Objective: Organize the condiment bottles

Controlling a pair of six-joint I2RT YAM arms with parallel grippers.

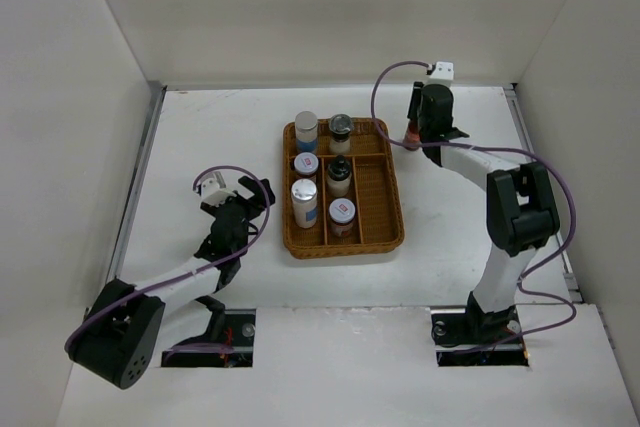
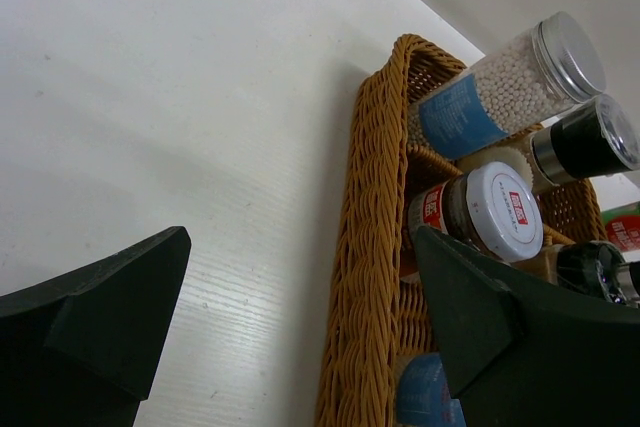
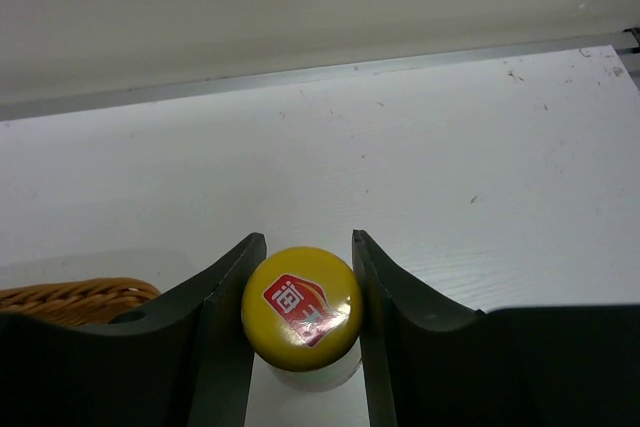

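Note:
The slim dark-red sauce bottle (image 1: 411, 134) with a yellow cap (image 3: 302, 307) stands on the table just right of the wicker tray's far right corner. My right gripper (image 3: 305, 292) is shut on it just below the cap, and from above the gripper (image 1: 425, 129) hides most of the bottle. Several bottles stand in the tray's left and middle columns: a silver-capped jar (image 1: 306, 130), a black-capped bottle (image 1: 341, 132), lidded shakers (image 1: 306, 164) and a red-labelled one (image 1: 342, 214). My left gripper (image 1: 238, 209) is open and empty, just left of the tray.
The brown wicker divided tray (image 1: 385, 192) sits mid-table; its right column holds nothing. In the left wrist view its woven rim (image 2: 375, 247) lies between my open fingers, with the bead jar (image 2: 510, 87) behind. White walls enclose the table.

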